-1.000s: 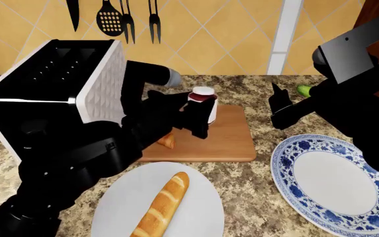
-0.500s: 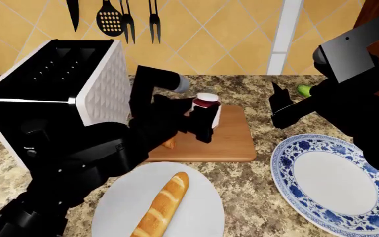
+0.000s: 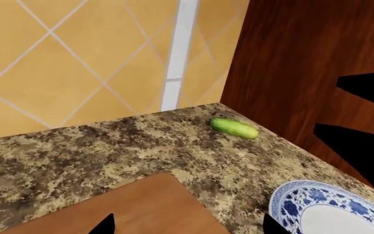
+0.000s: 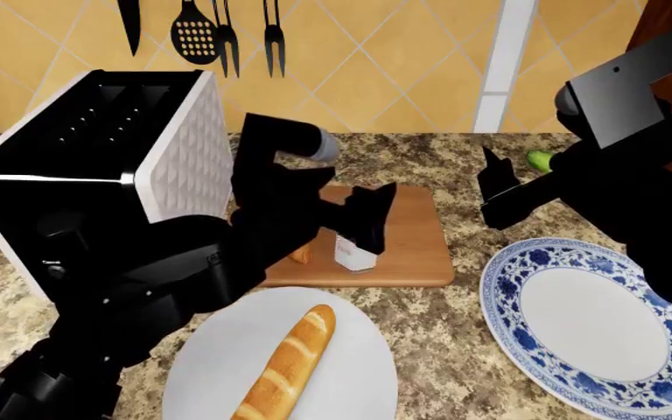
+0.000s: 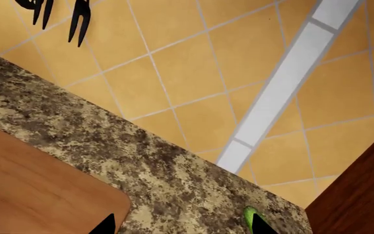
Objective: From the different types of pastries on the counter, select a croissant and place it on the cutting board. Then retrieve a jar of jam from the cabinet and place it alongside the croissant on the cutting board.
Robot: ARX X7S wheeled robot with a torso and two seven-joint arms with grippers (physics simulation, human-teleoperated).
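Observation:
The jar of jam [image 4: 353,252] stands on the cutting board [image 4: 412,241], only its white body showing below my left gripper [image 4: 369,219]. That gripper [image 3: 187,227] is open, with bare cutting board [image 3: 141,204] between its tips. The croissant [image 4: 301,254] lies on the board just left of the jar, mostly hidden by my left arm. The baguette [image 4: 290,359] lies on a white plate [image 4: 353,385] on the granite counter [image 4: 453,332]. My right gripper [image 4: 493,188] hovers open right of the board; in its wrist view the right gripper [image 5: 181,225] holds nothing.
A black-and-white toaster [image 4: 102,157] stands at the left. A blue-patterned plate [image 4: 511,297] sits at the right, also plate [image 3: 291,200]. A green cucumber [image 4: 538,159] lies by the wooden cabinet side [image 3: 304,73]. Utensils [image 4: 213,35] hang on the tiled wall.
The left gripper lowered the jar over the board, then let go of it. The jar now stands lower, on the board. The right arm has not moved.

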